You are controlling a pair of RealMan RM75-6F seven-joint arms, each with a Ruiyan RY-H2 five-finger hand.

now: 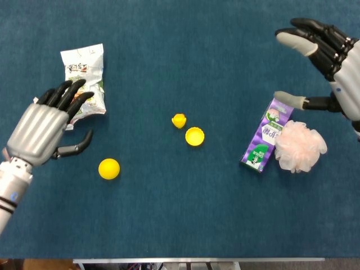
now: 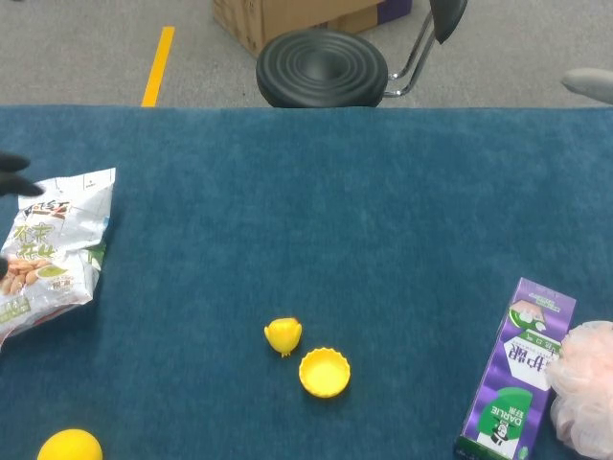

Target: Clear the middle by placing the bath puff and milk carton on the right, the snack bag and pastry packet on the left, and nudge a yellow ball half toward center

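The snack bag [image 1: 84, 74] [image 2: 53, 251] lies at the far left. My left hand [image 1: 40, 130] hovers just in front of it, fingers spread and holding nothing; it hides most of the pastry packet. A small yellow toy chick and a yellow ball half [image 1: 179, 120] [image 1: 194, 136] sit in the middle, also in the chest view [image 2: 283, 335] [image 2: 324, 372]. The purple milk carton [image 1: 266, 135] [image 2: 517, 385] lies on the right with the pink bath puff [image 1: 300, 146] [image 2: 585, 388] against its right side. My right hand [image 1: 329, 59] hangs empty beyond the carton, fingers apart.
A whole yellow ball [image 1: 109, 168] [image 2: 68, 447] rests in front of the left hand. Beyond the table's far edge stand a black stool [image 2: 323, 67] and a cardboard box [image 2: 287, 17]. The table's front edge [image 1: 197, 260] runs along the bottom.
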